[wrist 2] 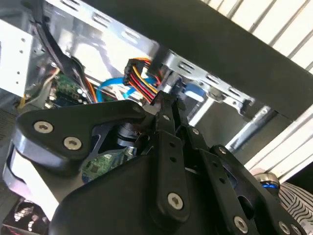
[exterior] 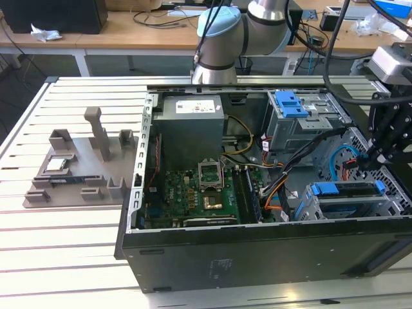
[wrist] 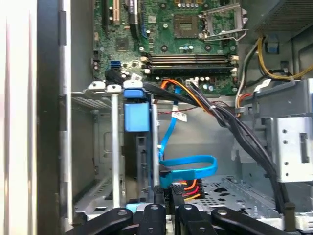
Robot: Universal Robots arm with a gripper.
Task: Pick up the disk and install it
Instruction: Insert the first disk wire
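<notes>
Hovering gripper (exterior: 372, 156) over the PC case (exterior: 257, 257), by its exterior-view right edge.
Disk (exterior: 347, 193) sat w/ blue frame in drive bay below; fingers looked pressed together, gripping nothing.

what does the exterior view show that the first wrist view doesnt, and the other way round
The exterior view takes in the slatted table, the grey parts tray at the exterior view's left, the arm and the power supply box.

The first wrist view adds a close look along the drive bay's metal rail and the perforated case floor.

Both show the motherboard, the blue cable and the blue-framed disk sitting in its bay.
</notes>
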